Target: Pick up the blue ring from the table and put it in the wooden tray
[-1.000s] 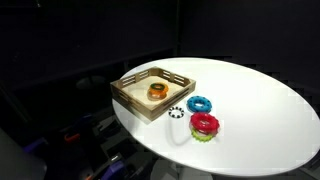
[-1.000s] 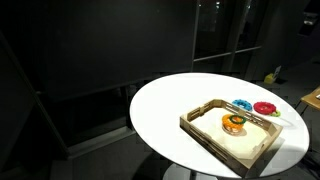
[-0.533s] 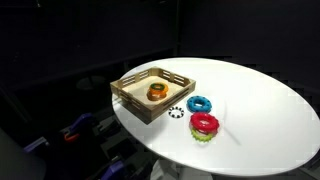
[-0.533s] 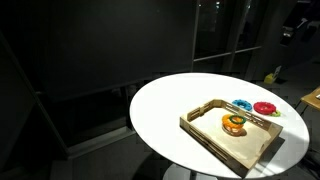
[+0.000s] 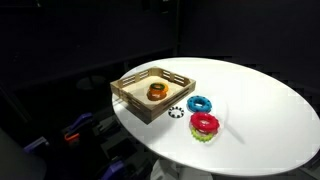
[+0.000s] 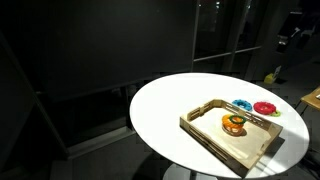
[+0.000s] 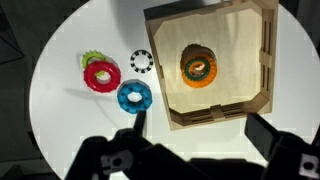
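The blue ring (image 7: 124, 97) lies flat on the white round table (image 7: 60, 120), just left of the wooden tray (image 7: 213, 112). It also shows in both exterior views (image 5: 193, 104) (image 6: 242, 105), close to the tray (image 5: 130, 92) (image 6: 205, 133). My gripper (image 7: 200, 132) is open and empty, high above the table. Its dark fingers (image 7: 137, 120) enter from the bottom of the wrist view. The left fingertip points at the blue ring from well above, apart from it. In the exterior views the gripper is lost in the dark.
A red ring partly on top of a lime-green ring (image 7: 101, 87) (image 5: 204, 125) lies beside the blue ring. A small black-and-white ring (image 7: 134, 63) lies between them and the tray. An orange ring (image 7: 187, 68) (image 6: 233, 124) sits inside the tray. The surroundings are dark.
The rings and tray have not moved. A dark arm shape at the top right of an exterior view has shifted slightly.
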